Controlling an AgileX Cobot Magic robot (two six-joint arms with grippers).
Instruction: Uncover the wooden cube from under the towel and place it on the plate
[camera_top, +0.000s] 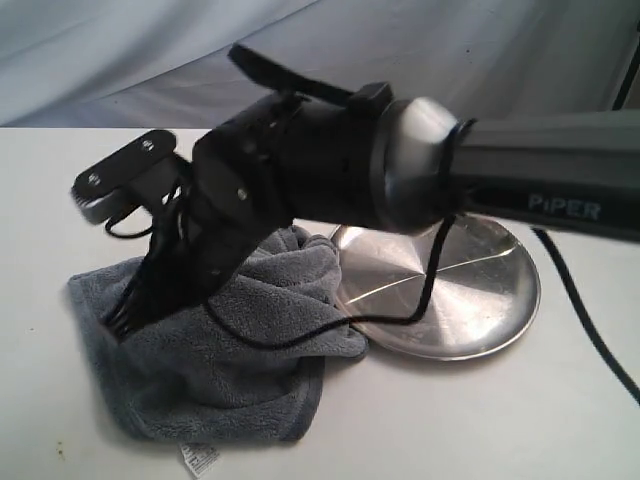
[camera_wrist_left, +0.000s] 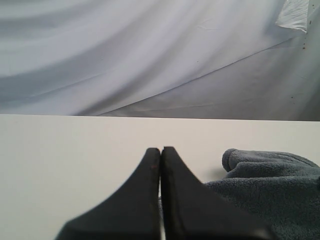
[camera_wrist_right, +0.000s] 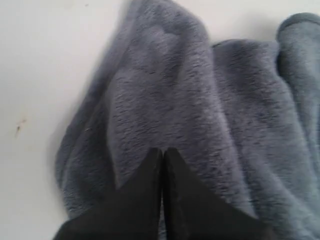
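Note:
The dark grey towel (camera_top: 240, 370) lies bunched on the white table, its edge touching the steel plate (camera_top: 480, 300) to its right. My right gripper (camera_top: 120, 322) reaches across from the right and is well above the towel's left part. In the right wrist view its fingers (camera_wrist_right: 162, 151) are shut, with a ridge of the towel (camera_wrist_right: 165, 85) running up to their tips. My left gripper (camera_wrist_left: 160, 148) is shut on nothing, high over bare table, with the towel (camera_wrist_left: 270, 190) beside it. The wooden cube is hidden.
A white label (camera_top: 198, 460) sticks out at the towel's near hem. A black cable (camera_top: 590, 320) runs over the table right of the plate. Grey cloth drapes the background (camera_top: 150, 60). The right arm (camera_top: 540, 175) spans over the plate.

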